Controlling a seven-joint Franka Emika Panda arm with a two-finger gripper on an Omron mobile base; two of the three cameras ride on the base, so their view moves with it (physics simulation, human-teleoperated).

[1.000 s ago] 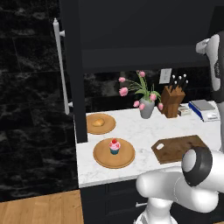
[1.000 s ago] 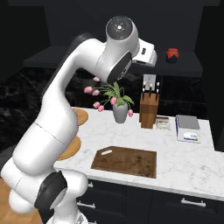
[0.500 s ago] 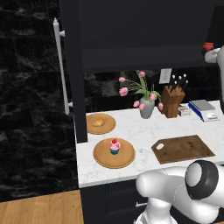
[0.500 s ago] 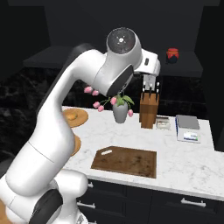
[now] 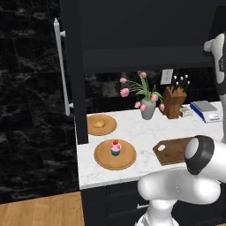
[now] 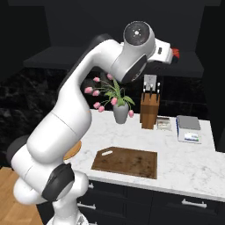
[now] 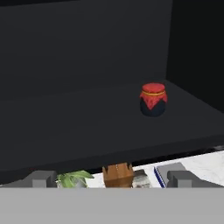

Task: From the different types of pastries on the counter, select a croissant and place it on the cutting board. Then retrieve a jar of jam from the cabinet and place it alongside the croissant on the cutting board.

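The two-finger gripper (image 7: 111, 178), fingers wide apart, has risen toward the small dark red-topped jam jar (image 7: 153, 99); the dark brown wooden cutting board (image 6: 125, 161) is bare.

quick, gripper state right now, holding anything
Gripper: open, holding nothing; facing the jar of jam on the cabinet shelf.

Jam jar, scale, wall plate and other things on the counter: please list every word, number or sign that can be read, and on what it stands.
None can be read.
jam jar: red cloth top with a yellow band, no label.
scale: display blurred, no readable digits.
wall plate: blank.
knife block: no marking.
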